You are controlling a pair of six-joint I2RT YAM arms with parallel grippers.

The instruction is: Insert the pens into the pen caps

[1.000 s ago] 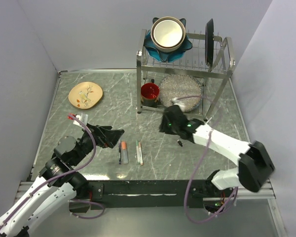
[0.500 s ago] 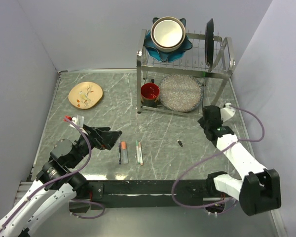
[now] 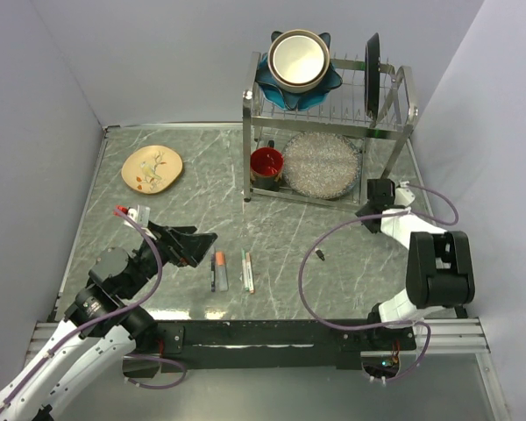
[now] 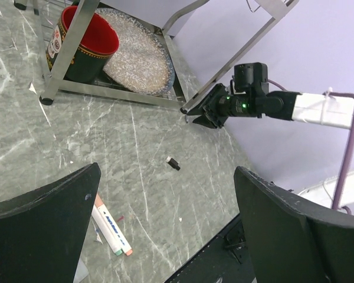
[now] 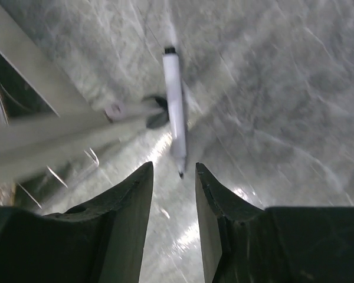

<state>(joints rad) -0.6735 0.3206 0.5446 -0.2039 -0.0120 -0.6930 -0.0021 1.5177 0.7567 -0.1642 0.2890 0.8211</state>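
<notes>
In the right wrist view a thin white pen (image 5: 175,106) lies on the table by the rack's foot (image 5: 114,111), its dark tip just ahead of my right gripper (image 5: 173,167). That gripper is narrowly open and empty. It sits at the rack's right front leg (image 3: 373,210). A tiny black cap (image 3: 319,254) lies alone mid-table, also in the left wrist view (image 4: 173,163). Two white pens (image 3: 247,270) with teal and orange ends lie together (image 4: 111,227). A grey pen with an orange end (image 3: 217,270) lies left of them. My left gripper (image 3: 189,244) is wide open, empty, above the table.
A metal dish rack (image 3: 333,114) stands at the back right, holding bowls and a dark plate. Under it are a red mug (image 3: 266,163) and a glittery plate (image 3: 320,165). A patterned plate (image 3: 152,167) lies at the back left. Purple walls enclose the table.
My right arm has swung from mid-table, near the black cap, to the right and now sits by the rack's front leg. The left arm has barely moved.
</notes>
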